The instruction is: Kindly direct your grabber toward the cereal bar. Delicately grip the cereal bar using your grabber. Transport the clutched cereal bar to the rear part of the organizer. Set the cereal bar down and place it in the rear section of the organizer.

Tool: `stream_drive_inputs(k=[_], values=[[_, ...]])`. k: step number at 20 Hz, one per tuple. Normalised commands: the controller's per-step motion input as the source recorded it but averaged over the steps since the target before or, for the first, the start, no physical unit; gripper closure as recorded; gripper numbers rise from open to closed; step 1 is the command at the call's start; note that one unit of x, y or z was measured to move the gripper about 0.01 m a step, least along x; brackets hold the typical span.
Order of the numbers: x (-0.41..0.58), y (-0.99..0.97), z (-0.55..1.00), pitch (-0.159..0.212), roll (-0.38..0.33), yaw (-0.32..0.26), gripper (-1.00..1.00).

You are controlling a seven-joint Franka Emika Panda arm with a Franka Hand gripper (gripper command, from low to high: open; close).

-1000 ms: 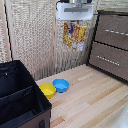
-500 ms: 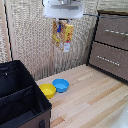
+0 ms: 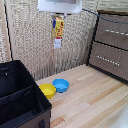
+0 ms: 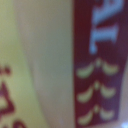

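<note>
The grabber point(image 3: 56, 19) is clamped on the top edge of the cereal bar point(image 3: 58, 31), which hangs upright beneath it, high above the wooden table point(image 3: 95, 100). The wrist view is filled by the bar's blurred red and yellow print point(image 4: 95, 65). Well below the grabber sit a yellow bowl point(image 3: 47, 90) and a blue bowl point(image 3: 61, 85), touching. The organizer point(image 3: 17, 97) stands lower still, towards the exterior view's left.

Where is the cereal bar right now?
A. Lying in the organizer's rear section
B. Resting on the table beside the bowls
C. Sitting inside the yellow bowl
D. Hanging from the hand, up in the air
D: the cereal bar hangs below the hand, high above the table, not yet over the organizer.
</note>
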Motion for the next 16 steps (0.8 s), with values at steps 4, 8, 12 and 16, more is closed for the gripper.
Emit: stream_drive_inputs(k=[4,8,12,16], values=[[0.0,0.14,0.24,0.0,0.0,-0.352,1.0],[0.0,0.3,0.13,0.0,0.0,-0.309,1.0],[0.0,0.62,0.02,0.0,-0.003,-0.215,1.0],[0.0,0.75,0.0,0.0,-0.005,-0.165,1.0]])
